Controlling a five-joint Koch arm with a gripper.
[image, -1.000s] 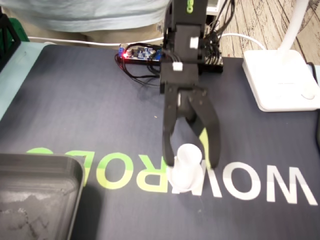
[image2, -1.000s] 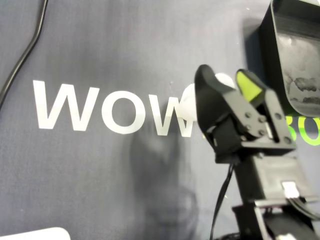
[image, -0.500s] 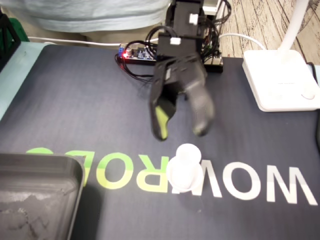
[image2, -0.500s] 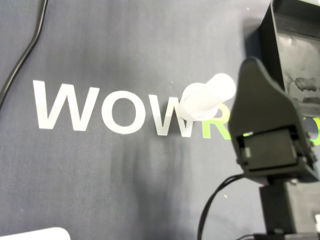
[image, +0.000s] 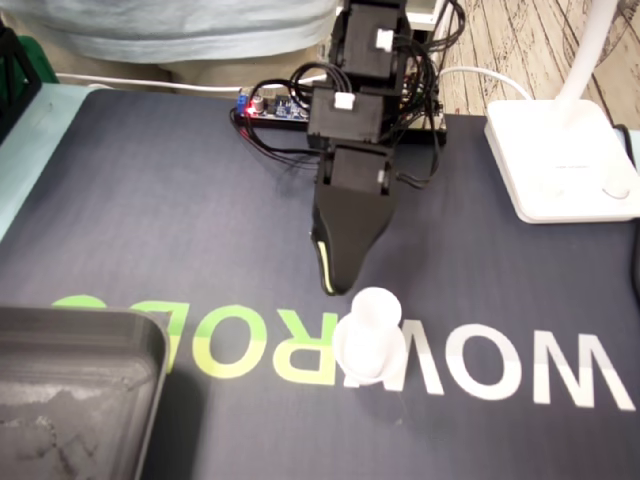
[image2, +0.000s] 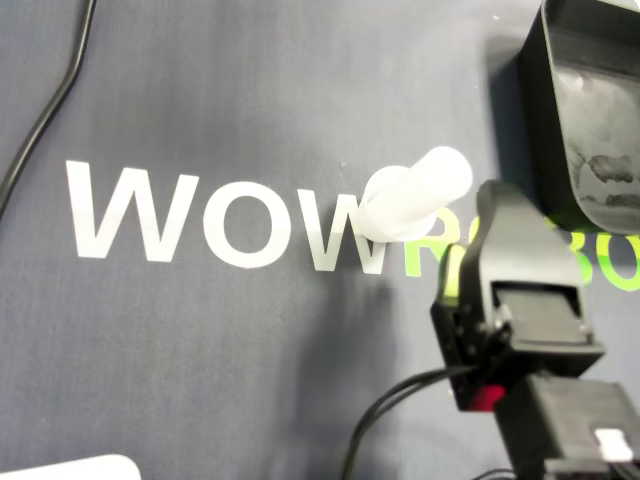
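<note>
Cylinder (image: 368, 335) upright on mat (image: 150, 200), gripper (image: 335, 287) now lifted off it, just behind, its jaws are partly open

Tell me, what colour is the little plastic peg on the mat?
The plastic peg is white, clearest in fixed view.

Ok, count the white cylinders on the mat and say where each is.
1. The white cylinder stands upright on the printed letters of the mat, beside the hand, right of the grey tray in the fixed view. None appears hidden.
</note>
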